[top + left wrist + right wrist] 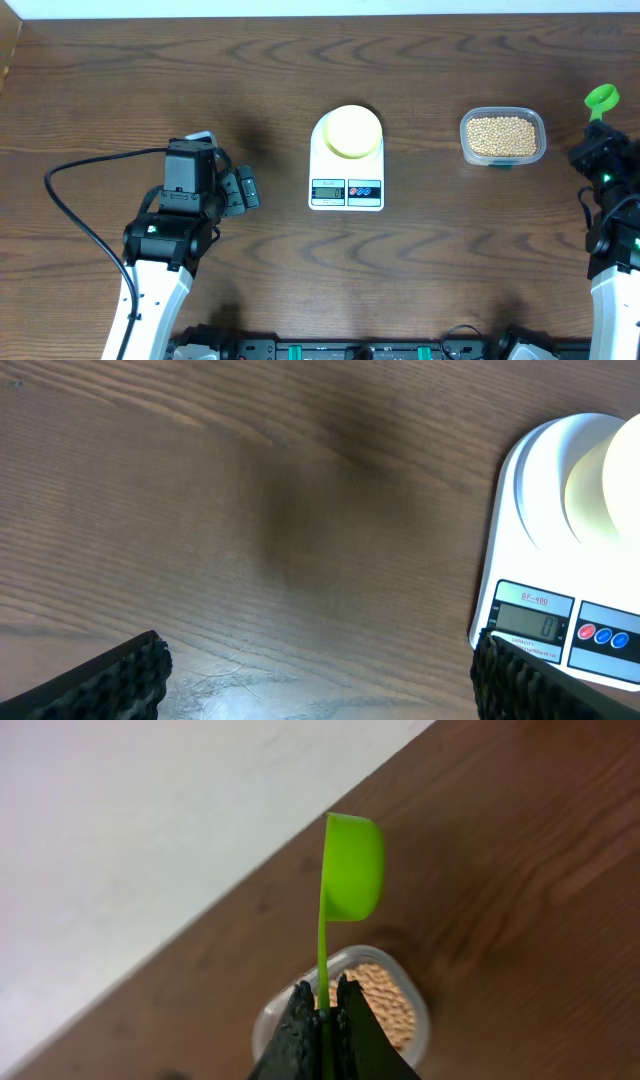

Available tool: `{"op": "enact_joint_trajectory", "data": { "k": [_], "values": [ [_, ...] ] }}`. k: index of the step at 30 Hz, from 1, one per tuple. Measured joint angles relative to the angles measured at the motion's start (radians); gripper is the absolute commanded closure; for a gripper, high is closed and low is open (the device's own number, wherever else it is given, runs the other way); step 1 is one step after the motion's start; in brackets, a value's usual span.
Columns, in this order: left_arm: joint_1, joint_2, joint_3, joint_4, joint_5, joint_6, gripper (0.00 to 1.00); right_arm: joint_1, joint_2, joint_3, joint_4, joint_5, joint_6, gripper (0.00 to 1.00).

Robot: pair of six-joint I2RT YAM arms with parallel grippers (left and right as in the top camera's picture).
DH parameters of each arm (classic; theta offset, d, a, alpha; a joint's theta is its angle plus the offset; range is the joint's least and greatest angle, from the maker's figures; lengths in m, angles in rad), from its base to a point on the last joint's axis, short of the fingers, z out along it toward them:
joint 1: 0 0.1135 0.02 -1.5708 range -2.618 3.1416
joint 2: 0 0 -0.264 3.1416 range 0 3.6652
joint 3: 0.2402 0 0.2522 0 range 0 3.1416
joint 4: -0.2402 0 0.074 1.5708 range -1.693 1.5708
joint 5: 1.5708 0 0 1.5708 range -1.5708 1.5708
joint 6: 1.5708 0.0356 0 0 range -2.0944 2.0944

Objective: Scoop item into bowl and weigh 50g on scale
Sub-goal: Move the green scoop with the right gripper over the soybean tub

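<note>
The white scale (346,160) sits mid-table with the pale yellow bowl (353,131) on its platform. The item, tan beans (502,136), fills a clear tub to the scale's right. At the table's right edge my right gripper (596,135) is shut on the handle of a green scoop (601,98), which is raised and looks empty. The right wrist view shows the scoop (352,870) edge-on above the beans (385,1005), its handle pinched between the fingers of that gripper (322,995). My left gripper (240,190) is open and empty, left of the scale (545,530) and bowl (605,485).
A black cable (70,200) loops over the table left of the left arm. The clear tub's rim (270,1020) lies to the left of the right gripper. The table's far edge (250,910) meets a pale floor behind the scoop.
</note>
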Motion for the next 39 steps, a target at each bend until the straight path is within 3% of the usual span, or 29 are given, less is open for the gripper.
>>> {"op": "enact_joint_trajectory", "data": {
  "k": [16, 30, 39],
  "values": [
    [0.0, 0.0, 0.0, 0.0, 0.0, 0.0, 0.02, 0.001, 0.002, 0.0, -0.098, -0.045, -0.402, 0.99],
    [0.0, 0.0, 0.0, 0.0, 0.0, 0.0, 0.02, 0.082, 0.13, 0.002, -0.15, -0.073, -0.412, 0.99],
    [0.0, 0.0, 0.0, -0.001, -0.002, 0.0, 0.02, 0.116, 0.229, 0.192, -0.4, -0.061, -0.408, 0.99]
  ]
}}
